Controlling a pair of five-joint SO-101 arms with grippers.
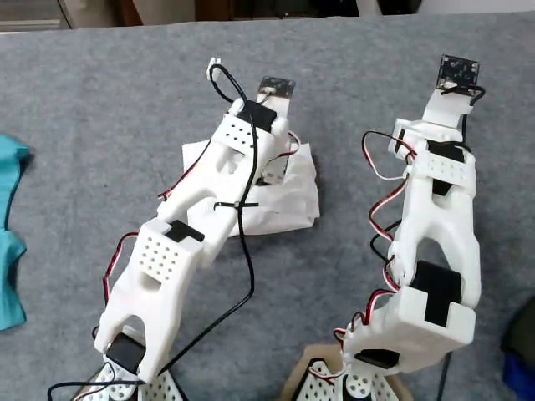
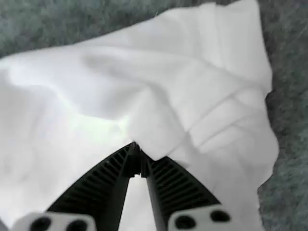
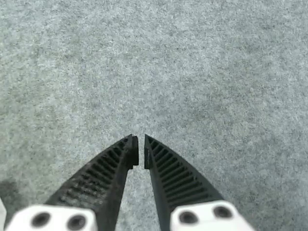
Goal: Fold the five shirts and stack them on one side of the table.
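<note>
Your left gripper (image 2: 136, 159) has its jaws pressed together, with the black ribbed fingers meeting at the tips. They close on a raised ridge of the white shirt (image 2: 192, 96), and creases run out from that pinch point. The shirt lies directly under the jaws and spreads ahead of them and out to both sides, crumpled rather than flat. One side of the tips has several soft pleats stacked on each other, and the other side has a smoother, brighter stretch. Beyond the shirt's far edge, ahead of the jaws, you can see the grey table (image 2: 48, 24). Seen from above, the shirt is a loose white bundle tucked beneath the end of your left arm, and most of it sticks out on the side towards the other arm. Your right gripper (image 3: 138, 151) is all but closed, with only a thin slit between the tips and nothing held. Under and ahead of its jaws there is only the grey covering. A teal shirt (image 1: 8, 242) lies well apart from both pairs of jaws, out past the left arm's outer side at the table edge.
</note>
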